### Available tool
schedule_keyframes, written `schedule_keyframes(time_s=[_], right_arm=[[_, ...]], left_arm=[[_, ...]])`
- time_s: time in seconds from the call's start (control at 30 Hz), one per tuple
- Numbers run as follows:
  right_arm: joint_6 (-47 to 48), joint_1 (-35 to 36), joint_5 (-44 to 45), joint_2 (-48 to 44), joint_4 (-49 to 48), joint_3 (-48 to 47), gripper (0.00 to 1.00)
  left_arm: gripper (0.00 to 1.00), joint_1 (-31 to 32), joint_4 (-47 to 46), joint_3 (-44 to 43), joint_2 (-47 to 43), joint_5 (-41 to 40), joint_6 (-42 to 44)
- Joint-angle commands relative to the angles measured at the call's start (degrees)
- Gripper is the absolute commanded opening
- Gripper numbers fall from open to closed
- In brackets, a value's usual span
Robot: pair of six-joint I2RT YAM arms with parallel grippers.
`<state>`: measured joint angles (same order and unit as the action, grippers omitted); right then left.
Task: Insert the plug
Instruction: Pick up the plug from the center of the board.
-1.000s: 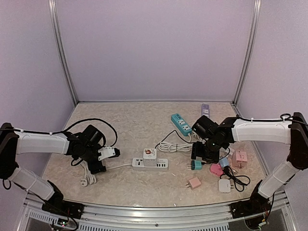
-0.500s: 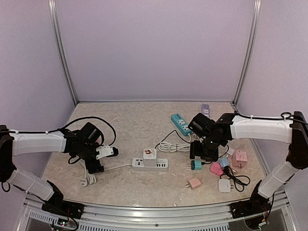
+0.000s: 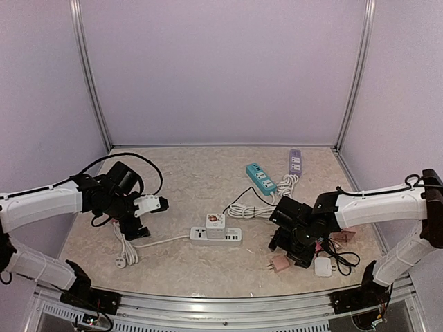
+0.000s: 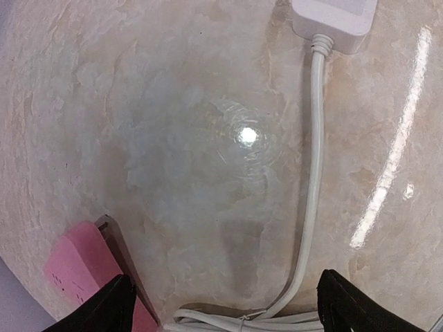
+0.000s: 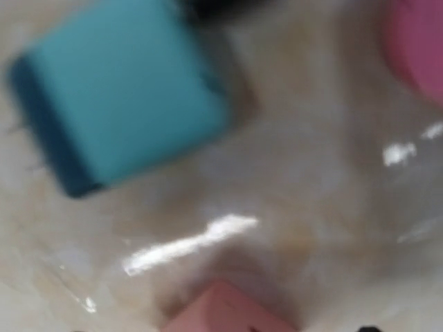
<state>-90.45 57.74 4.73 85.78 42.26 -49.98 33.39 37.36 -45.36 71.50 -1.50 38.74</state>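
- At left: left tool (image 3: 138, 232) low over the bench (image 3: 180, 173), fingers (image 4: 104, 311) spread wide apart, nothing between them.
- Under that tool in the wrist view: bare marbled bench, with a white cable (image 4: 315, 173) running down from the end of a white block at the top edge into loose loops by the fingertips.
- Just beside the left fingertip: a flat pink piece (image 4: 76, 266), too cropped to identify.
- At right: right tool (image 3: 294, 247) down close over a cluster of small adapters. Open or closed: open, though the wrist view is blurred with no fingertips clearly shown.
- Directly below the right wrist camera: teal plug (image 5: 118, 104) lying on the bench, ungrasped, prongs toward the left of that view.
- Near it: a pink adapter (image 3: 279, 263) toward the near edge and a magenta piece (image 5: 415, 41) at the upper right.
- Mid-bench, left of the right tool and apart from it: white power strip (image 3: 216, 236), a white cube adapter (image 3: 215, 221) seated on top.
- Farther back: teal strip (image 3: 260, 177) and purple strip (image 3: 295, 162).
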Motion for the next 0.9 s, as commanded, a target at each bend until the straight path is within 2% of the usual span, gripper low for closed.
schedule_keyframes(time_s=[0.0, 0.13, 0.27, 0.47, 0.63, 0.73, 0.87], right_arm=[[-23.04, 2.35, -0.3, -6.21, -12.06, 7.35, 0.83], [-26.36, 3.66, 1.79, -5.56, -4.63, 4.65, 0.83], [-28.18, 3.27, 0.35, -2.04, -2.16, 2.94, 0.83], [-26.69, 2.89, -0.53, 1.04, -2.07, 2.18, 0.83], [-21.36, 1.82, -0.12, 4.41, 1.29, -1.65, 0.82], [-17.57, 0.85, -2.17, 7.27, 0.2, -2.92, 0.79], [-15.53, 0.28, -4.62, 9.1, -3.28, -2.0, 0.7]], left_arm=[[0.89, -0.6, 1.11, 1.75, -2.72, 0.84, -0.45], [0.9, -0.69, 0.51, 2.83, -3.71, 0.58, -0.27], [0.9, -0.69, -0.71, 3.5, -3.78, 0.36, -0.11], [0.9, -0.69, -1.01, 4.2, -4.09, 0.17, -0.1], [0.9, -0.69, -1.43, 4.67, -4.16, -0.33, 0.04], [0.9, -0.73, -1.63, 4.68, -4.18, -0.31, -0.16], [0.9, -0.78, -1.49, 4.76, -4.26, -0.47, -0.05]])
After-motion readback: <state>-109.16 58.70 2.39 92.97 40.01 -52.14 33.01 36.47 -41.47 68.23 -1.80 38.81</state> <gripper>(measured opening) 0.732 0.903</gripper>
